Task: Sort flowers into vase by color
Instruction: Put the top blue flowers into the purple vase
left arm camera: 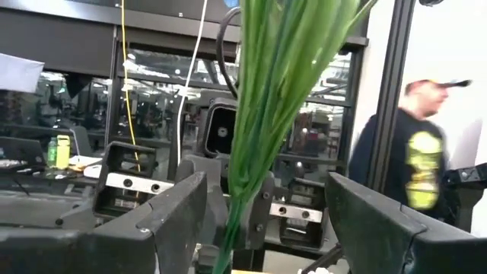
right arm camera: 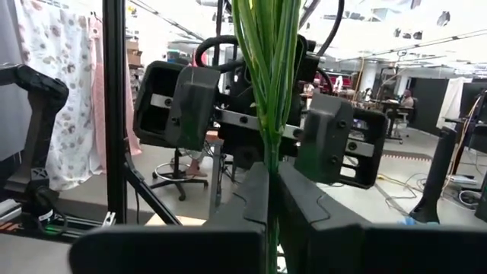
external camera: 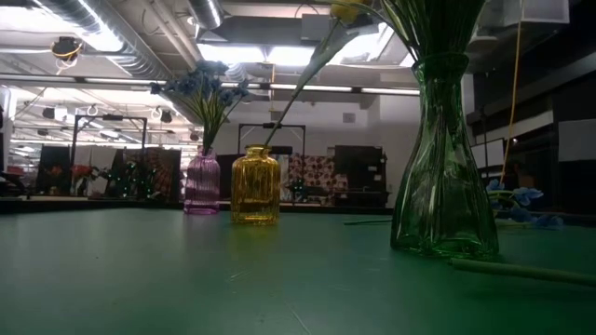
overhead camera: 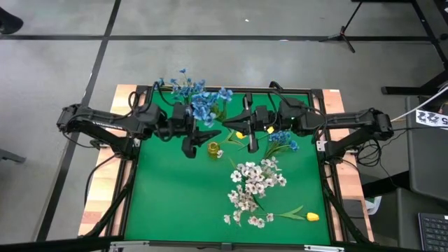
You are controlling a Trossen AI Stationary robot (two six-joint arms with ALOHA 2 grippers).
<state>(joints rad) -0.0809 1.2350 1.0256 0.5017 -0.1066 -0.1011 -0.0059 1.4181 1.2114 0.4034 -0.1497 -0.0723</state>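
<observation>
The right gripper (right arm camera: 272, 194) is reaching in from the right side to the middle of the green mat (overhead camera: 175, 203), and its fingers (right arm camera: 247, 198) are pressing together on a bundle of thin green stems (right arm camera: 268, 68), which are standing upright between them. I cannot tell from the wrist views which blossoms belong to these stems. The left gripper (overhead camera: 190, 145) is waiting just opposite, from the left side, with its fingers (left arm camera: 179, 209) spread wide. The same stems are passing between them, and I cannot tell if they are touching. The blue flowers (overhead camera: 199, 98) are standing in the purple vase (external camera: 203, 182) at the far part of the mat, behind the left gripper. The yellow vase (external camera: 254, 186) is standing just beside it, and one leaning stem with a yellow bud (overhead camera: 240, 134) is rising out of it. The white flowers (overhead camera: 255, 183) are standing in the green vase (external camera: 442, 167), nearer to the front edge. Some more blue flowers (overhead camera: 283, 142) are lying on the mat beside the right gripper, and one yellow flower (overhead camera: 310, 216) is lying near the front right corner. A person (left arm camera: 411, 160) in a cap is standing in the room behind the table.
</observation>
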